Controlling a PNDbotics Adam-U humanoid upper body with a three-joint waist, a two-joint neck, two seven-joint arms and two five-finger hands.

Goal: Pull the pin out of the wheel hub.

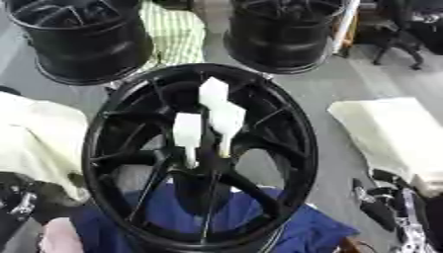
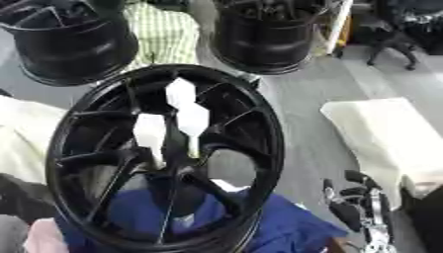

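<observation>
A black wheel hub (image 1: 199,158) stands tilted at centre frame over a blue cloth (image 1: 311,232). Three white pins (image 1: 214,123) stand in its centre, long axes near upright, flat heads uppermost, shafts running down into the hub. The right hand (image 2: 355,205) rests at the lower right corner, fingers relaxed and holding nothing; the pins lie up and to its left, well apart. The left hand (image 1: 19,205) shows dimly at the lower left edge; its finger state cannot be determined. The right eye view shows the right hand more fully; neither hand appears clearly nearer.
</observation>
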